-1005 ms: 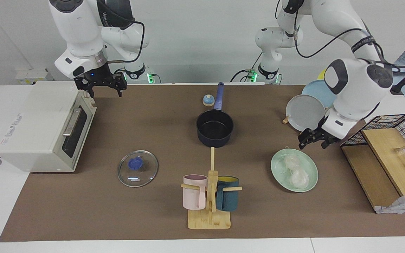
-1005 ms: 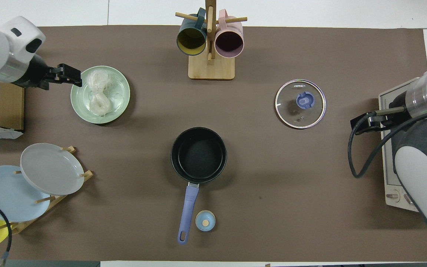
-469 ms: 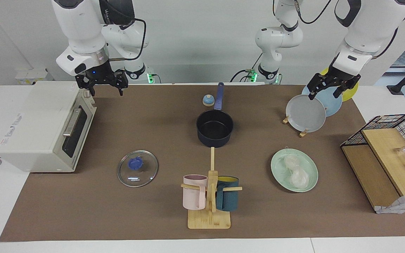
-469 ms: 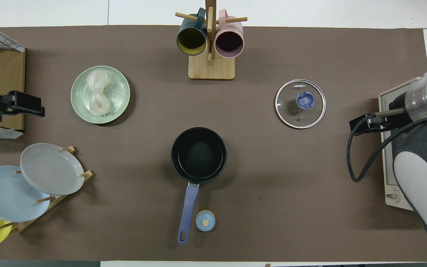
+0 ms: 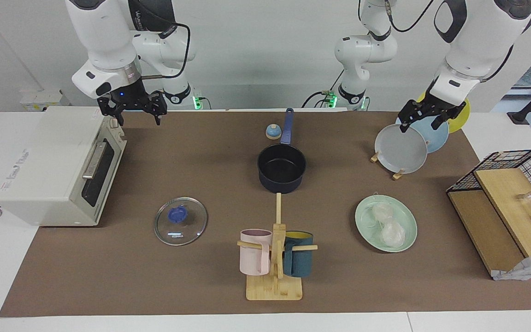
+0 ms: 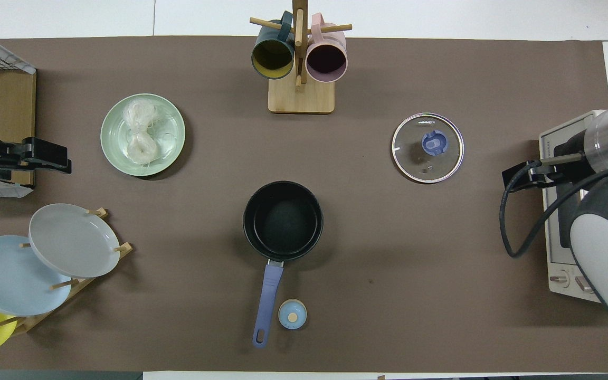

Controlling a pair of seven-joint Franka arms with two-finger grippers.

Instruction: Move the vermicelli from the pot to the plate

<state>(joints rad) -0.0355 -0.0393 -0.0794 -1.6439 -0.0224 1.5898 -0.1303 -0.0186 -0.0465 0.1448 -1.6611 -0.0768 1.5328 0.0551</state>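
Facing view: vermicelli [image 5: 387, 225] well apart from left gripper [image 5: 423, 118]

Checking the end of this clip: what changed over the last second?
The left gripper rose from beside the plate and drew back toward the robots; it now hangs empty over the plate rack. The right gripper lifted slightly by the toaster oven. The vermicelli stayed on the plate; the pot stayed empty and unmoved.
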